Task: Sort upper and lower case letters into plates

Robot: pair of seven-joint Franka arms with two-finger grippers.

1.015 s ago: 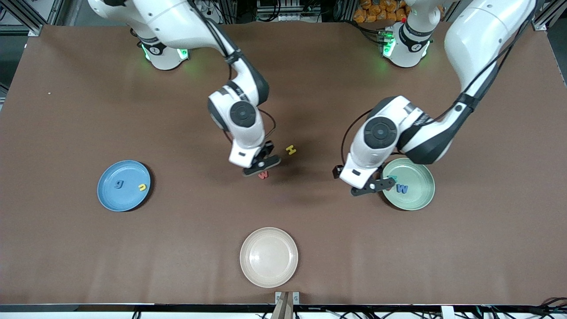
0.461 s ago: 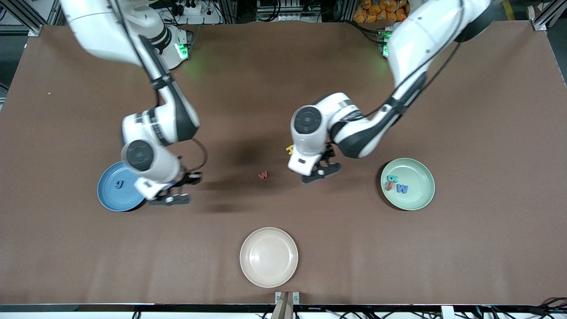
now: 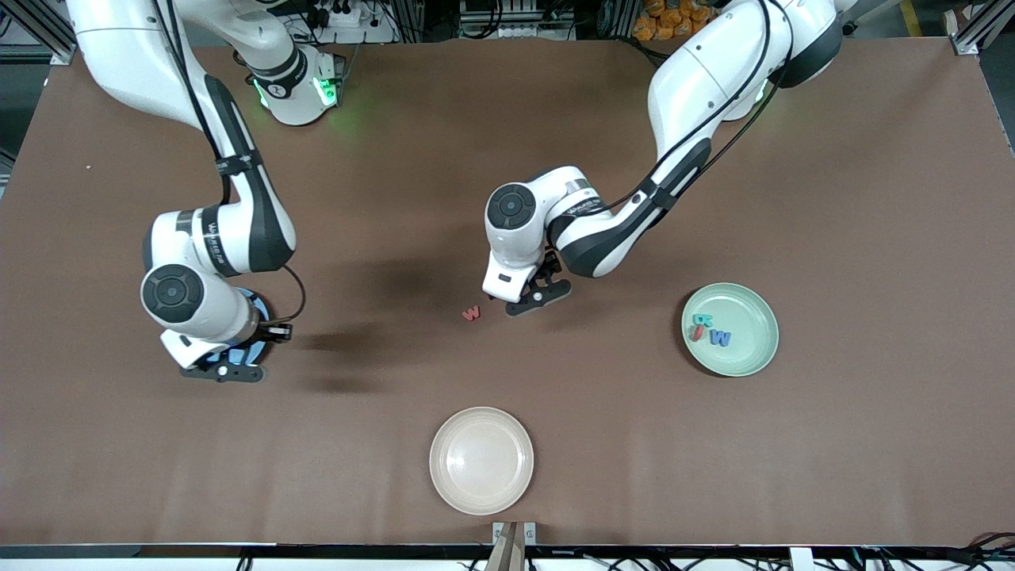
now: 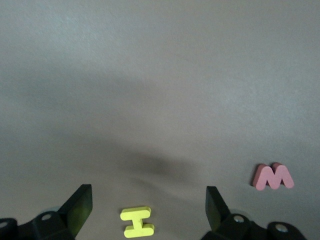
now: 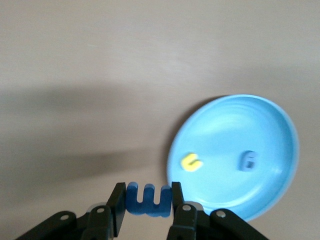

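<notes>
A yellow letter H [image 4: 136,222] is seen lying between the spread fingers of the left gripper [image 4: 149,210], and a pink w [image 4: 272,176] just beside it. A blue letter shaped like a lowercase m or w [image 5: 147,200] is pinched in the right gripper [image 5: 146,206]

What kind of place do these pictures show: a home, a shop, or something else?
Probably a robotics lab. Two white arms are bolted to a brown table, aluminium framing and cables run along its edge by the arms' bases, and small foam letters are sorted into plates such as the mint green plate.
</notes>
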